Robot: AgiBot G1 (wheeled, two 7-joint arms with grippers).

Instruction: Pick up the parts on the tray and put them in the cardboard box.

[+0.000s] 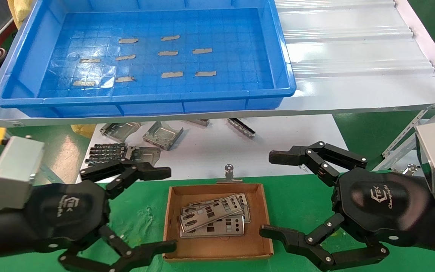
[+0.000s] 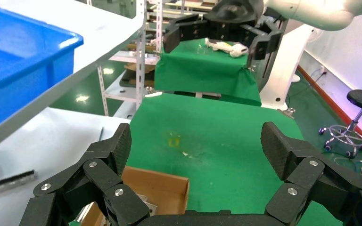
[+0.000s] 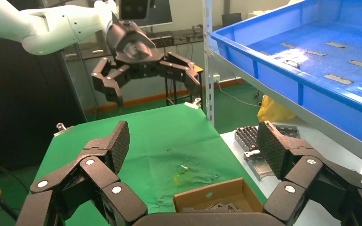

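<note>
The blue tray (image 1: 274, 49) sits on the raised shelf and holds only beige tape strips (image 1: 172, 74); no plates show in it. Several thin silver plates (image 1: 213, 217) lie stacked in the cardboard box (image 1: 217, 249) on the green cloth. The box also shows in the left wrist view (image 2: 162, 188) and the right wrist view (image 3: 212, 194). My left gripper (image 1: 166, 209) is open and empty, just left of the box. My right gripper (image 1: 272, 194) is open and empty, just right of the box. Each gripper shows far off in the other's wrist view.
Bulky folded grey brackets (image 1: 163, 135) and a black toothed part (image 1: 106, 154) lie on the white lower table behind the box. A binder clip (image 1: 229, 174) stands at the box's far edge. A white corrugated sheet (image 1: 353, 53) lies right of the tray.
</note>
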